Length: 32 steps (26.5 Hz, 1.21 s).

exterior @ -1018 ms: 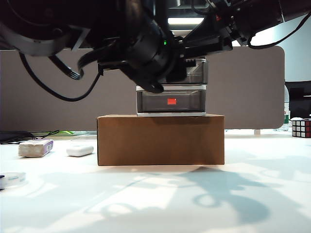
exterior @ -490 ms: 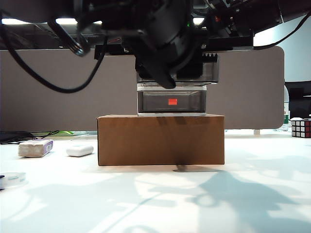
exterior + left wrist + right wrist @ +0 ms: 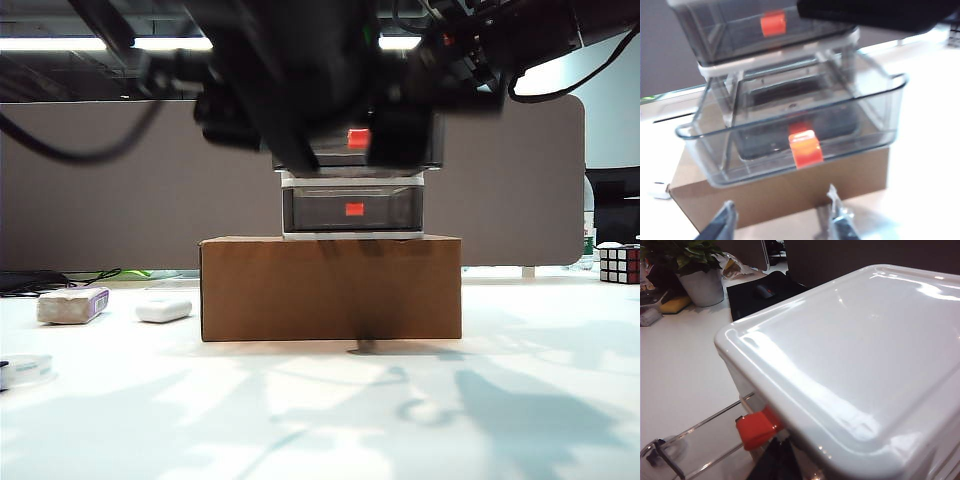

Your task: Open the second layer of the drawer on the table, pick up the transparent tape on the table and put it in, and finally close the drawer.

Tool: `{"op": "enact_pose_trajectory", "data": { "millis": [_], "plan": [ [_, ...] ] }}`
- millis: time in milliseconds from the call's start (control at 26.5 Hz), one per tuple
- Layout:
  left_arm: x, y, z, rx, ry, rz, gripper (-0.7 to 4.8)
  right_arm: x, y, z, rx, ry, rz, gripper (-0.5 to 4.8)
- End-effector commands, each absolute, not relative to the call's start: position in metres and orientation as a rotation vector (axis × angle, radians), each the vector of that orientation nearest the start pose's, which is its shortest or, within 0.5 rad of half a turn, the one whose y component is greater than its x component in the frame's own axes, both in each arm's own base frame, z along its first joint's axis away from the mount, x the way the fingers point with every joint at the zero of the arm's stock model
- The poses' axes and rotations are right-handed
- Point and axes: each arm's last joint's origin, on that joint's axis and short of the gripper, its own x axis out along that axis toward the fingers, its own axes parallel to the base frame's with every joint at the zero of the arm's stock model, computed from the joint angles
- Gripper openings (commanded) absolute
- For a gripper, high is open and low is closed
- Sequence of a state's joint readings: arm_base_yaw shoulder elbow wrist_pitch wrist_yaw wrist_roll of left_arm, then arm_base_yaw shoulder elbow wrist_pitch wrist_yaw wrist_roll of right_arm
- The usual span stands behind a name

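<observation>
Drawer: the drawer [image 3: 790, 100] stands on a brown cardboard box [image 3: 330, 288] in the middle of the table [image 3: 420, 420], toward the far side.
Middle tier: in the left wrist view the second layer [image 3: 795, 135] is pulled out toward the near side, its red tab [image 3: 805, 148] facing the camera; the tray looks empty. The opening step appears done.
Other tiers: the top tier is shut with its own red tab showing; in the exterior view the bottom tier is shut too.
Tape: the transparent tape [image 3: 22, 369] lies flat on the table at the far left edge of the exterior view, near the front, well apart from the drawer and the box.
Left gripper: the left gripper [image 3: 780, 222] hangs just in front of the open tier, its two fingertips apart, with nothing between them and not touching the tab.
Right gripper: the right gripper sits above the white top of the drawer [image 3: 865, 350]; only a dark sliver of it shows, and it is shut on nothing.
Key relation: the tape lies to the left of and nearer than the left gripper, low on the tabletop, so the left arm is the closer one for the pickup.
Likely next need: a swing left and down over the flat roll.
Neighbours: a grey-purple block [image 3: 72, 304] and a white oblong case [image 3: 164, 309] sit left of the box; neither is the tape.
</observation>
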<state>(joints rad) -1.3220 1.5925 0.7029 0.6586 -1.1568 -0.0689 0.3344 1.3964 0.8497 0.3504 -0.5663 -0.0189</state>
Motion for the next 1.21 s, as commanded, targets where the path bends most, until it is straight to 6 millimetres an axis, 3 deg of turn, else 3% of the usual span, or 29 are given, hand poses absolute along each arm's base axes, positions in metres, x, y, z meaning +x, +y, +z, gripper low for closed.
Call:
{"op": "enact_pose_trajectory", "data": {
  "millis": [38, 151, 189, 339, 415, 641, 867, 905, 943, 981, 1018, 1207],
  "plan": [
    [0.087, -0.264, 0.207, 0.112, 0.114, -0.171, 2.45, 0.283, 0.115, 0.274, 0.009, 0.172, 0.918, -0.05],
    [0.081, -0.223, 0.215, 0.171, 0.176, -0.174, 2.38, 0.275, 0.114, 0.279, 0.015, 0.185, 0.970, -0.05],
    [0.083, -0.200, 0.220, 0.213, 0.232, -0.204, 2.36, 0.268, 0.112, 0.285, 0.000, 0.181, 0.995, -0.05],
    [0.100, -0.147, 0.231, 0.226, 0.430, -0.325, 1.67, 0.250, 0.105, 0.301, -0.022, 0.174, 0.990, -0.05],
    [0.108, -0.130, 0.234, 0.241, 0.488, -0.387, 1.44, 0.242, 0.102, 0.308, -0.024, 0.165, 0.990, -0.05],
    [0.144, -0.081, 0.228, 0.210, 0.625, -0.645, 1.43, 0.225, 0.097, 0.320, -0.022, 0.154, 0.985, -0.05],
    [0.159, -0.044, 0.218, -0.030, 0.742, -0.485, 1.50, 0.215, 0.093, 0.319, -0.018, 0.206, 0.981, -0.05],
    [0.158, -0.040, 0.212, -0.011, 0.753, -0.494, 1.96, 0.215, 0.093, 0.317, -0.016, 0.220, 0.981, -0.05],
    [0.156, -0.039, 0.205, 0.058, 0.754, -0.523, 3.40, 0.214, 0.093, 0.317, -0.015, 0.231, 0.981, -0.05],
    [0.155, -0.038, 0.200, 0.095, 0.757, -0.538, 4.51, 0.214, 0.093, 0.316, -0.014, 0.234, 0.981, -0.05],
    [0.152, -0.038, 0.191, 0.129, 0.768, -0.561, 4.79, 0.214, 0.093, 0.316, -0.014, 0.234, 0.982, -0.05],
    [0.150, -0.037, 0.174, 0.138, 0.767, -0.547, 4.79, 0.214, 0.093, 0.316, -0.014, 0.234, 0.982, -0.05]
  ]
}}
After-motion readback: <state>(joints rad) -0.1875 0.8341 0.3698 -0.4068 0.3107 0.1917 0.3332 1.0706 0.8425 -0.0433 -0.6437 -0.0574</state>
